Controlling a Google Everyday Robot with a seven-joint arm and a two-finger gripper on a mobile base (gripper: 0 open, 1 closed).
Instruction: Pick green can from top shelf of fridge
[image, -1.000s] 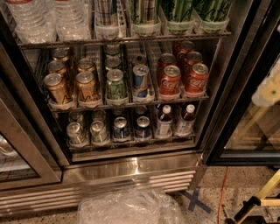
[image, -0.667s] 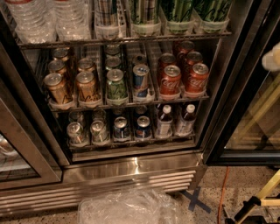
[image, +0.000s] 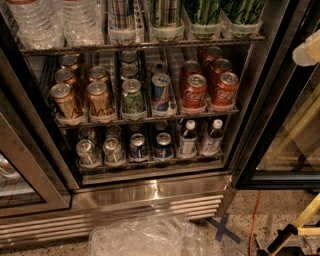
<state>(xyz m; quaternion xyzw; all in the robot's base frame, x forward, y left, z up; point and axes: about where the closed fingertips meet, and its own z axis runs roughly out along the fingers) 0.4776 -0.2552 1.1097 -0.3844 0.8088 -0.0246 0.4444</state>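
The fridge (image: 150, 192) stands open in front of me, steel-framed with a dark interior. The top shelf (image: 150, 45) is a wire rack with white lane trays, at the upper edge of the view. Two tall green cans (image: 202, 11) (image: 242, 10) stand side by side at its right end, their tops cut off by the frame. My gripper (image: 306, 52) shows only as a pale piece at the right edge, level with the top shelf, right of the cans and in front of the open door.
Water bottles (image: 35, 20) fill the top shelf's left. The rack below holds gold cans, a mottled green can (image: 132, 97) and red cola cans (image: 195, 92). The glass door (image: 290, 130) stands open at right. A plastic bag (image: 145, 237) lies on the floor.
The pale gripper piece at the right edge has risen from the middle rack's height to about the top shelf's level. The cans have not moved.
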